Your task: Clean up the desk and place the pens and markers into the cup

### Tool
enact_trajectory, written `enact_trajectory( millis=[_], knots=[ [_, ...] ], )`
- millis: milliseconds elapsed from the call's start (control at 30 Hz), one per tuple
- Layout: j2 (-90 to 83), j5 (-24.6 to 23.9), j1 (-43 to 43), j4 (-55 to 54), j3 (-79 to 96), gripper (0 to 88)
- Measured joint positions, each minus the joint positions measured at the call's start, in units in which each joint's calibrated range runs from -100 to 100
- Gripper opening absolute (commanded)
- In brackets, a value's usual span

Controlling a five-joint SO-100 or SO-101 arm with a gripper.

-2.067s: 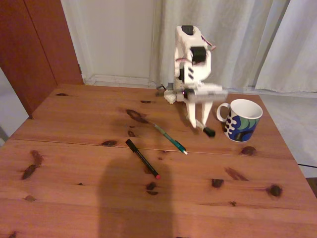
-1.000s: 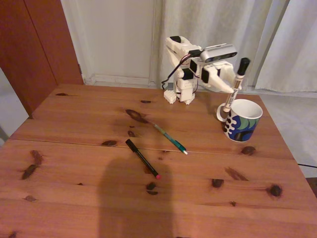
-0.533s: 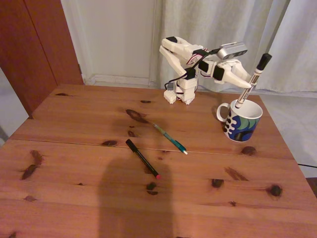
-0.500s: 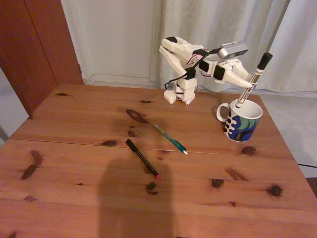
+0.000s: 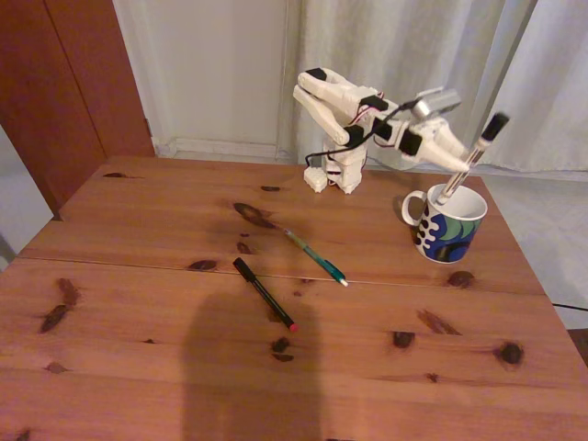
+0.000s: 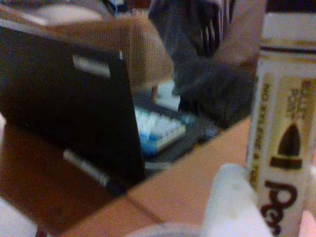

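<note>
in the fixed view we saw the white arm reaching out to the right over the desk, its gripper pinching the white-barrelled marker partway along the barrel. the marker leaned to the upper right, black cap on top, and its lower end dipped inside the rim of the cup. whether that end touched the bottom of the cup we could not tell. the cup stood near the right side of the desk, its handle pointing left in this view and its blue, green and black pattern facing us.

the teal-green pen lay diagonally near the middle of the desk, well apart from the cup. the thin black pen lay just in front of it and to the left, red tip nearest the camera, the two not touching.

in the wrist view the marker stood upright at the right edge, black lettering on its barrel, with a blurred white finger beside it. a dark laptop stood open at the left of that view.
</note>
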Motion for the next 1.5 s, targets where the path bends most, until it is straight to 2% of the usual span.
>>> enact_trajectory(
  millis=[233,467,767,1033,1133,1300,1500],
  knots=[
    [0.0,0.0,-0.07,0.0,4.25,1.5],
    [0.0,0.0,0.44,0.0,4.25,13.3],
    [0.0,0.0,3.74,0.0,3.31,13.3],
    [4.83,0.0,9.53,1.08,-9.77,13.3],
    [11.36,0.0,14.08,7.47,-17.07,13.3],
    [26.44,0.0,19.22,24.89,-32.44,13.3],
    [43.56,3.42,24.35,45.54,-48.92,13.3]
  ],
)
